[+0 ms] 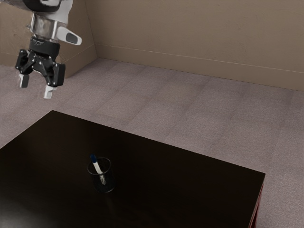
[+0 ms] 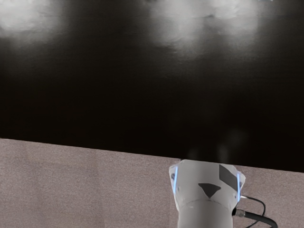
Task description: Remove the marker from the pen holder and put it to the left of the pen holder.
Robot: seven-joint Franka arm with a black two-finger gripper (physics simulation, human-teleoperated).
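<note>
- Exterior view: the dark table [image 1: 152, 161] is backed by carpet [image 1: 166, 104] and a brown wall [image 1: 190, 33].
- The marker [image 1: 97, 166], blue end up, is seen leaning in the pen holder [image 1: 109, 183], ringed by its wall.
- And the gripper [image 1: 36, 87]: held well apart from both, fingers spread open, only air between.
- Wrist view: pale glare is cast on the tabletop; beyond its edge, the white robot base [image 2: 192, 190] and a black cable [image 2: 261, 219] are shown.

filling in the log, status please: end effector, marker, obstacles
End effector open, well away from holder. Marker leaning inside, blue end up. In the way: holder's wall around marker's lower part.
</note>
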